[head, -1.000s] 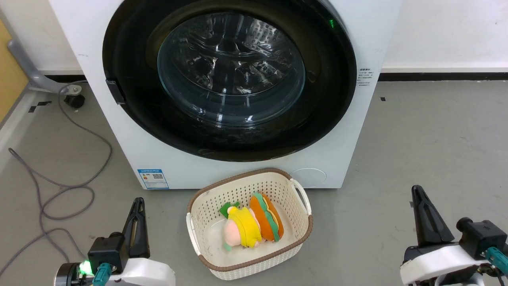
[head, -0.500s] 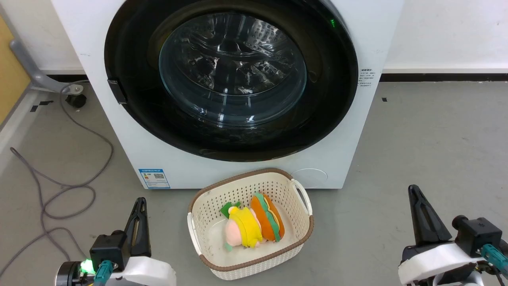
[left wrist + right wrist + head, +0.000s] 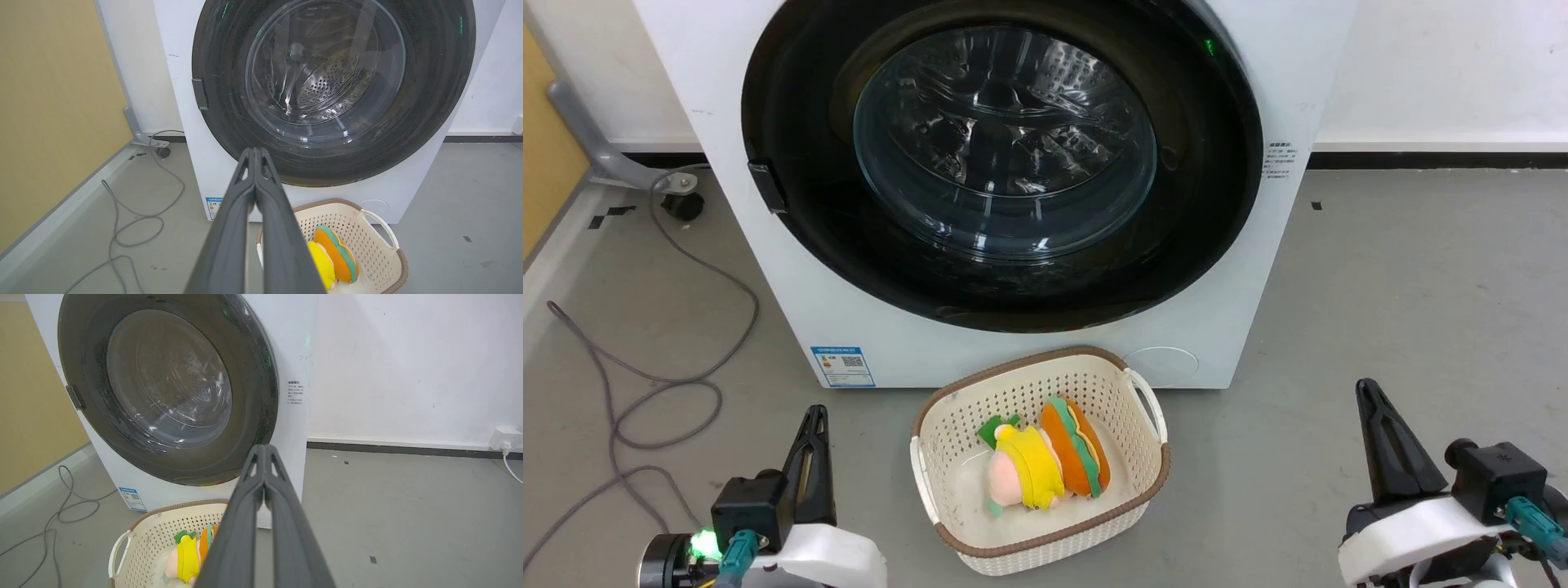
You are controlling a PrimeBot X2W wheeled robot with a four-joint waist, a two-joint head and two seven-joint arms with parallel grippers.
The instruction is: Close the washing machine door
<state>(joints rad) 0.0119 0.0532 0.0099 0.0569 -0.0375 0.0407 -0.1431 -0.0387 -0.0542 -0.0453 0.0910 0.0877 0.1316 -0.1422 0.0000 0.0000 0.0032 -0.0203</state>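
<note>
The washing machine door [image 3: 1005, 163] is seemingly slightly ajar; left gripper [image 3: 814, 415] and right gripper [image 3: 1365, 390] are hovering, fingers pressed together.

A cream basket [image 3: 1045, 390] on the grey floor [image 3: 1380, 286] holds a yellow-pink toy [image 3: 1021, 478] touching an orange-green toy [image 3: 1078, 449]. A grey cable [image 3: 756, 306] loops nearby. A socket [image 3: 504, 437] sits low on the wall.
</note>
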